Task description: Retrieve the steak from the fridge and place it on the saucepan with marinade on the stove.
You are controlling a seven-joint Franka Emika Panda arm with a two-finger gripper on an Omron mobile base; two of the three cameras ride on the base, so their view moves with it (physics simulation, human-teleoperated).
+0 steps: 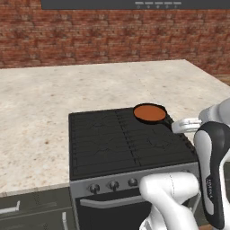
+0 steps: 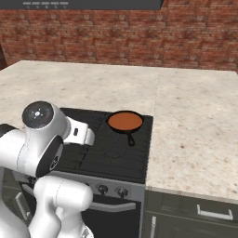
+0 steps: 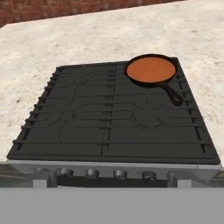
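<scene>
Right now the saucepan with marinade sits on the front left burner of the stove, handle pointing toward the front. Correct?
Not quite. The saucepan with its marinade sits on the back right burner of the stove, not the front left. The hand view shows it clearly. The handle does point toward the front.

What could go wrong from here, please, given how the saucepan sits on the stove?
1. The saucepan sits at the stove's far right corner, so a careless drop could land the steak on the grates.
2. Its handle juts toward the front; the arm might knock it and spill the marinade.
</scene>
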